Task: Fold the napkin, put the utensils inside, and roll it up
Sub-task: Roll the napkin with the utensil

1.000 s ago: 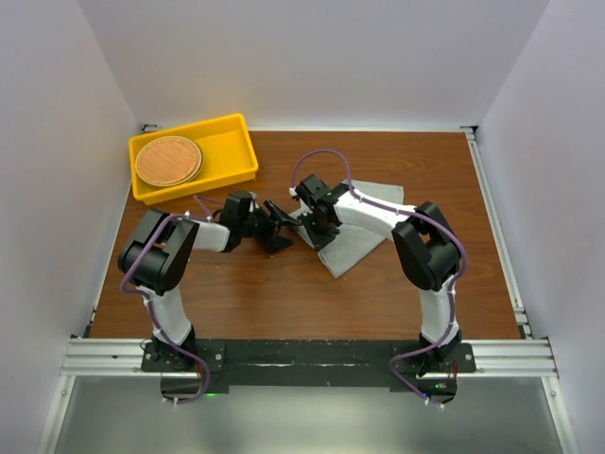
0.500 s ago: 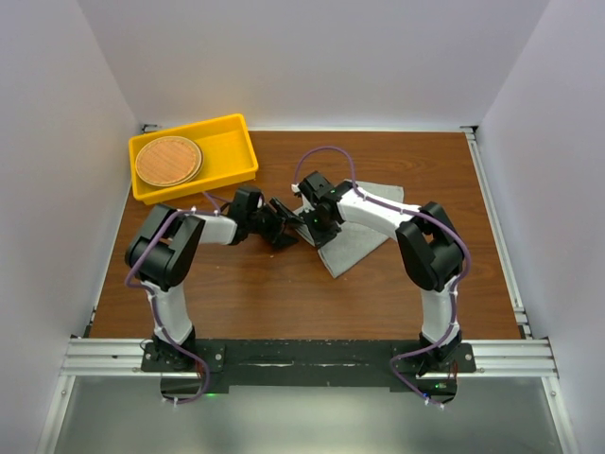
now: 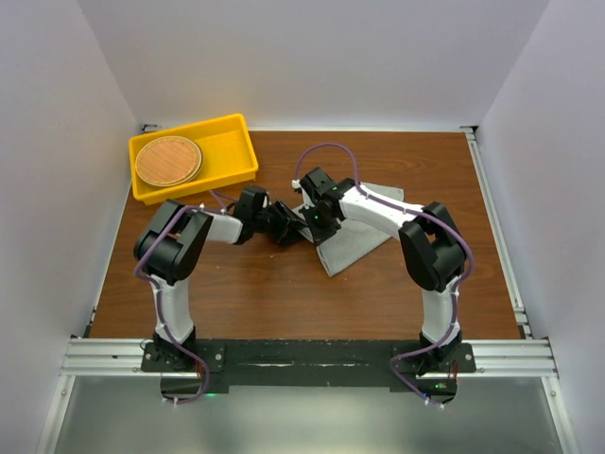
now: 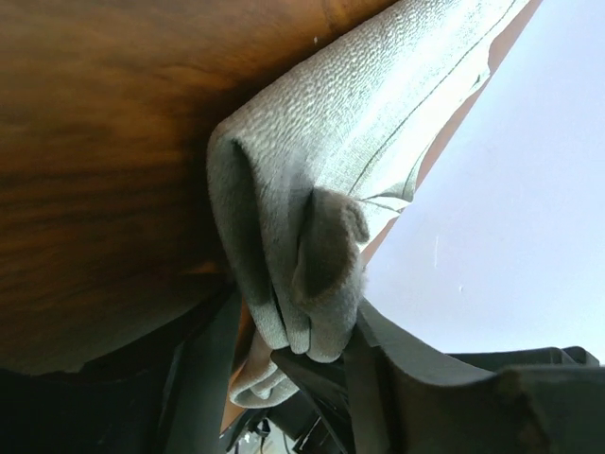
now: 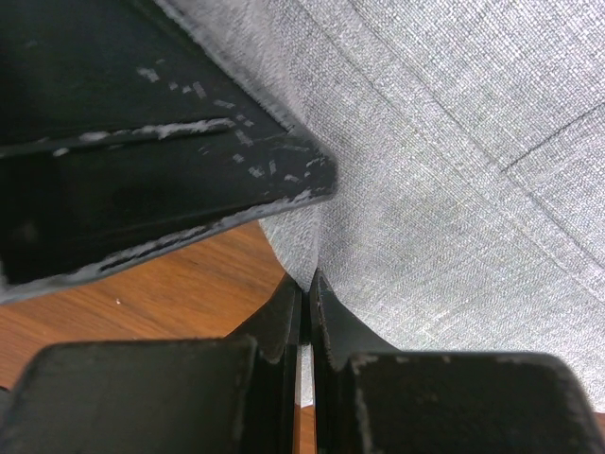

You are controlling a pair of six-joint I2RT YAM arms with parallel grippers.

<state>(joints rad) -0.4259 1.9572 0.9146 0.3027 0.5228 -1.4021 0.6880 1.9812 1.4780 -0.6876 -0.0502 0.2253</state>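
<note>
Napkin (image 3: 357, 241) lies mid-tabletop (image 3: 265, 293), its left edge bunched up. Left claw (image 4: 295, 352) closes on bunched fold of cloth. Right claw (image 5: 304, 288) pinched closed on napkin edge, just beside left claw.

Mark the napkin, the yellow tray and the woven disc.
napkin (image 3: 350, 251), top view, its near uncovered part.
yellow tray (image 3: 230, 151), top view, bare floor.
woven disc (image 3: 168, 161), top view, its centre.

Both arms reach inward, black two-finger left gripper (image 3: 287, 227) and black two-finger right gripper (image 3: 316, 217) almost touching, the left one's fingers still closing, the right one's clamped down
</note>
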